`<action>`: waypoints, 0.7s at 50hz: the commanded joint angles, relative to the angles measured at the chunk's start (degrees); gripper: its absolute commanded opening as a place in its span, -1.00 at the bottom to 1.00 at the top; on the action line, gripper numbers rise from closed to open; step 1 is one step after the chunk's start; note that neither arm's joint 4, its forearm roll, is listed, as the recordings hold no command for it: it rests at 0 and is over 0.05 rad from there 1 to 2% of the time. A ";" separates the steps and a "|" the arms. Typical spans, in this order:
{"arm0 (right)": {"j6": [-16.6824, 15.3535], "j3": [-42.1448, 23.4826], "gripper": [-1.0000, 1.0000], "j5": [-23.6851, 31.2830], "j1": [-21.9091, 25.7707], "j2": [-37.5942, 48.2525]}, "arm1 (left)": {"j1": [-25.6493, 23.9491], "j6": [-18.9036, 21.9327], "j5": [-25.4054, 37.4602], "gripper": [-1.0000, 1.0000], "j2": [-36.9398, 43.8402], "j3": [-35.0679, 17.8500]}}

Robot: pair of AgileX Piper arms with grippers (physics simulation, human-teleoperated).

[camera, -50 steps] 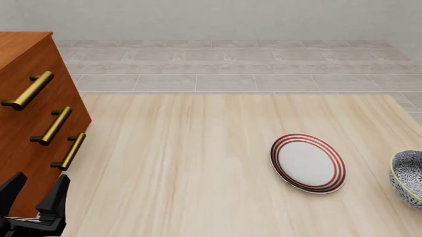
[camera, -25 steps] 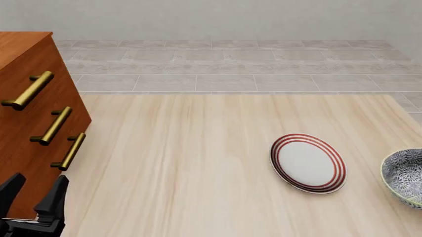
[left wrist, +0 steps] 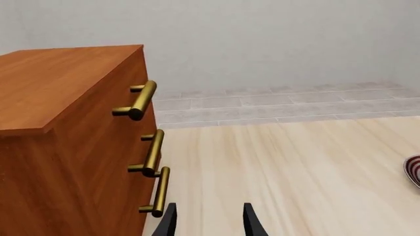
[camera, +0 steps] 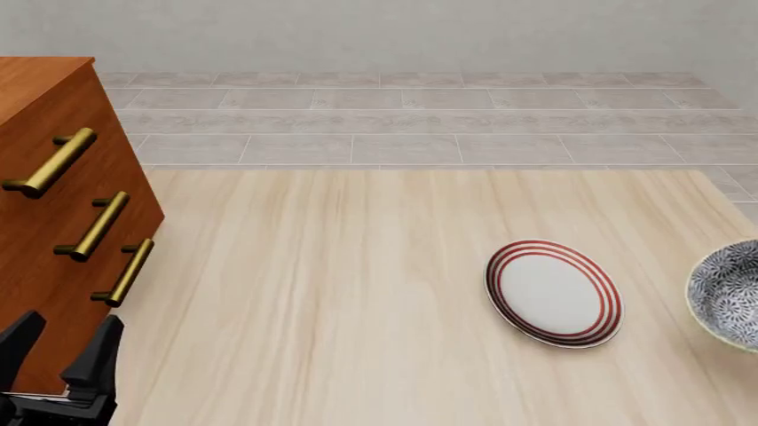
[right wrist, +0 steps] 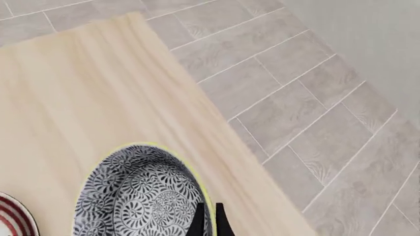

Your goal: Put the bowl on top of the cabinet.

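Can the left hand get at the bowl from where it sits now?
Probably not. The left hand sits open beside the cabinet at the table's far left, while the bowl is at the far right past the plate, with the right hand pinching its rim.

Bowl (camera: 725, 305) risen at table's right edge, tilted, interior now showing; right fingers (right wrist: 217, 220) clamp rim.

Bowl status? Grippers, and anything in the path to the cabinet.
Right gripper shut on bowl rim. Left gripper open beside cabinet, empty. Plate lies between bowl and cabinet.
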 commanded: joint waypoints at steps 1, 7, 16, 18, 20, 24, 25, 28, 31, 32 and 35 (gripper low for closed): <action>0.92 -1.44 -1.00 3.00 2.45 -7.09 | 0.01 0.02 0.02 1.00 -0.05 0.00; -0.18 -1.31 -1.00 3.41 4.27 -9.53 | 0.00 -0.05 -0.06 1.00 0.01 0.00; 0.98 -2.15 -1.00 4.58 6.36 -11.65 | 0.00 -0.15 0.03 1.00 -0.22 0.00; 1.75 -2.63 -1.00 5.27 6.98 -11.99 | 0.02 -0.16 0.06 1.00 -0.28 0.00; 1.53 -2.84 -1.00 5.75 7.70 -12.74 | -0.06 -0.12 -0.07 1.00 -0.16 0.00; 1.73 -3.03 -1.00 6.17 9.46 -13.30 | -0.06 -0.18 0.03 1.00 -0.32 0.00; 1.79 -3.10 -1.00 6.25 9.74 -13.45 | -0.06 -0.14 0.11 1.00 -0.41 0.00; 2.02 -3.52 -1.00 6.63 10.81 -13.73 | -0.03 -0.15 0.16 1.00 -0.51 -0.01; 2.30 -3.97 -1.00 6.90 11.85 -13.84 | -0.08 -0.16 0.25 1.00 -0.61 -0.01; 2.36 -4.08 -1.00 6.95 12.17 -13.87 | -0.13 -0.12 0.25 1.00 -0.61 -0.01; 2.39 -4.29 -1.00 6.97 13.48 -13.88 | -0.10 -0.15 0.42 1.00 -0.83 -0.01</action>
